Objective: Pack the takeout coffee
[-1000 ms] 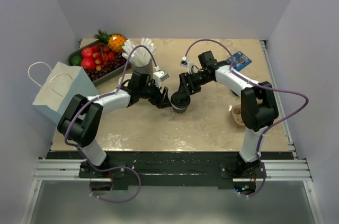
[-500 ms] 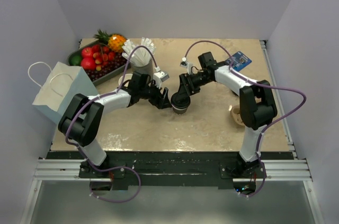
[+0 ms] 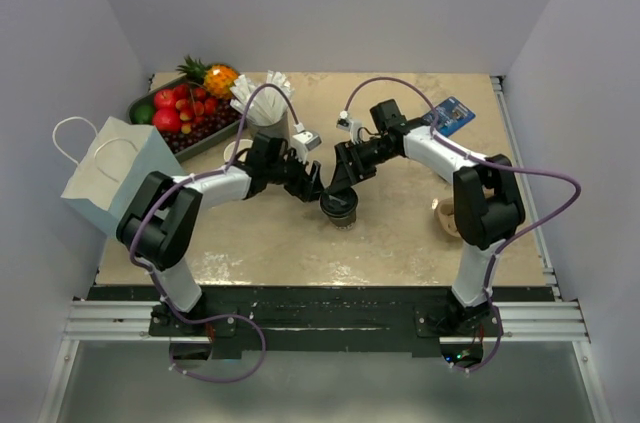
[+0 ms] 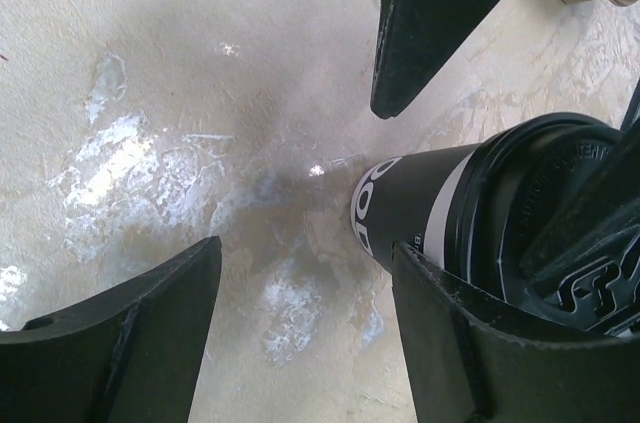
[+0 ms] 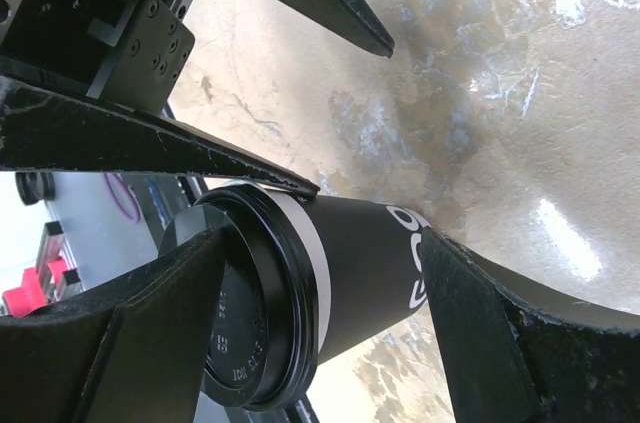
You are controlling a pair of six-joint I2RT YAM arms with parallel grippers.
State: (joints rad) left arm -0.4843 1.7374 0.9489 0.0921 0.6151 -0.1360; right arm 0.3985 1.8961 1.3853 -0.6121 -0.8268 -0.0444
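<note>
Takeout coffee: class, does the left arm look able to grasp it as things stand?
Probably yes, though it's tight: the left pincer is open just beside the takeout coffee, but the right pincer hangs open close by, crowding the approach.

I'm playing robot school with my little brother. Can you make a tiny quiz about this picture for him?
1. True or false: the coffee cup has its black lid on.
2. What stands on the far left? A. a white paper bag B. a kettle C. a shoe
3. Fill in the blank: the grey tray at the back left holds ____.

Key: 1 true; 2 A; 3 fruit.
</note>
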